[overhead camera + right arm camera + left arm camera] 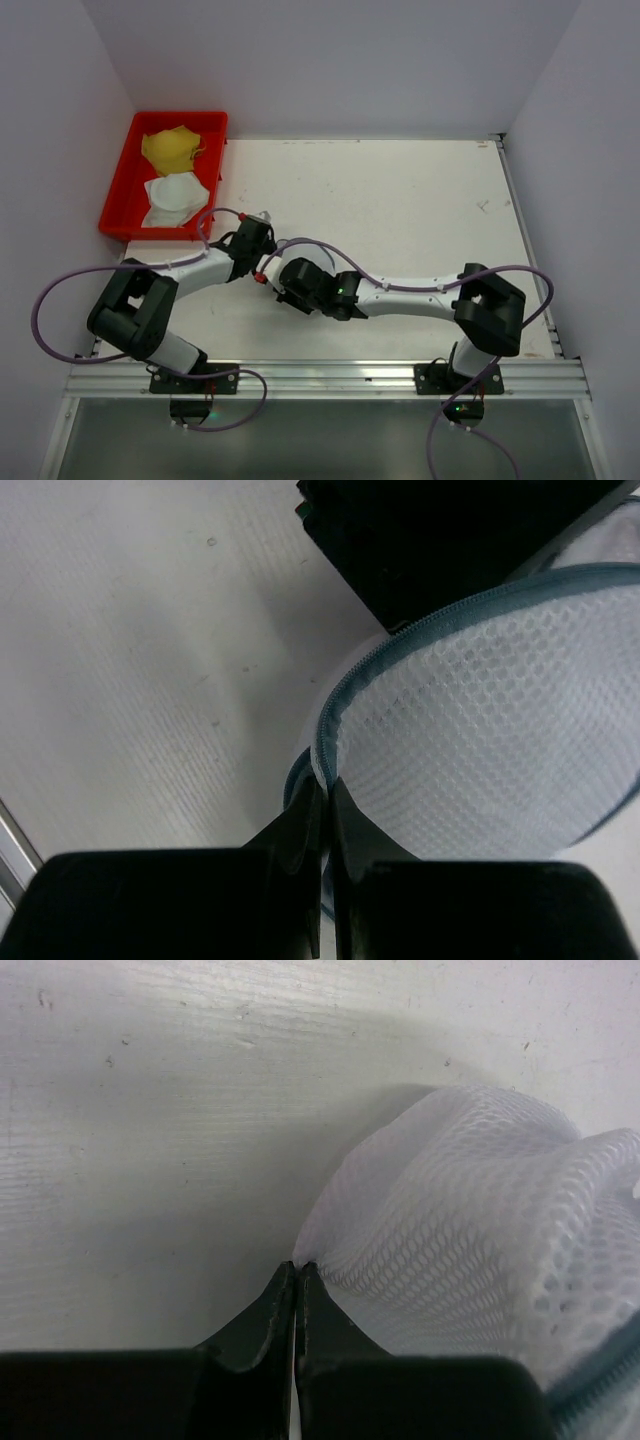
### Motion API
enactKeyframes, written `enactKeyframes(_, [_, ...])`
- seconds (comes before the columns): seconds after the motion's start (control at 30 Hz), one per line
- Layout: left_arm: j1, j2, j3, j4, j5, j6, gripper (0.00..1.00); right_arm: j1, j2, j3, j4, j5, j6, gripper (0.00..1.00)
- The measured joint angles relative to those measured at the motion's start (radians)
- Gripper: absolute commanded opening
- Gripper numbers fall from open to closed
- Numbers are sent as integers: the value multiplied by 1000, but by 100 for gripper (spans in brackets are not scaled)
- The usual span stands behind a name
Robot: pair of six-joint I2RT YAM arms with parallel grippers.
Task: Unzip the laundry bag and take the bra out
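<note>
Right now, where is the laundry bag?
The bag sits left of table centre; wrist views show the left end effector pinching its mesh, the right end effector its zip.

- White shells and black joints on left arm (195, 268) and right arm (415, 295) (same build on both).
- Thin purple cables (50, 290), in loose loops.
- Matte black left gripper (298, 1265) and right gripper (325, 780), tapered to thin tips.

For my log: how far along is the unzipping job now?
Done: both tools grip the bag. In hand: left tool pinches the mesh, right tool pinches the rim at the zip. Left: the zip looks shut where visible, so unzipping and emptying remain.
</note>
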State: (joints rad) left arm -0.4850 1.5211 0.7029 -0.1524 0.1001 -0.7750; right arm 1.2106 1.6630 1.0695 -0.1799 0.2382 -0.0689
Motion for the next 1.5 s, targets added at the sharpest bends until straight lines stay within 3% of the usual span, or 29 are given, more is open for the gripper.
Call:
enactKeyframes(0.13, [0, -26, -11, -18, -18, 0, 0, 0, 29, 0, 2, -32, 10, 0])
enactKeyframes(0.3, [5, -61, -18, -48, -36, 1, 12, 0, 32, 0, 4, -42, 14, 0])
enactKeyframes(0.5, [32, -116, -21, -117, -58, 11, 34, -1, 37, 0, 7, -56, 12, 0])
enactKeyframes(0.73, [154, -238, -14, -201, -76, 64, 77, -13, 73, 0, 7, -82, 5, 0])
enactKeyframes(0.87, [216, -268, 5, -240, -87, 92, 80, -14, 85, 0, 7, -99, 3, 2])
enactKeyframes(1.0, [239, -294, 24, -270, -87, 115, 81, -14, 88, 8, -3, -104, -3, 17])
enactKeyframes(1.07, [248, -309, 42, -293, -87, 125, 82, -14, 99, 23, -15, -108, -3, 30])
enactKeyframes(1.1, [251, -317, 56, -307, -88, 131, 90, -14, 105, 29, -22, -111, -1, 35])
enactKeyframes(1.2, [259, -350, 102, -345, -108, 148, 100, -14, 111, 39, -43, -126, 5, 52])
enactKeyframes(1.23, [261, -365, 119, -360, -117, 152, 100, -14, 111, 43, -52, -130, 8, 62])
enactKeyframes(1.37, [265, -433, 180, -401, -164, 166, 100, -14, 100, 79, -87, -165, 25, 71])
enactKeyframes(1.5, [275, -484, 241, -443, -209, 185, 100, -14, 58, 122, -107, -188, 35, 72])
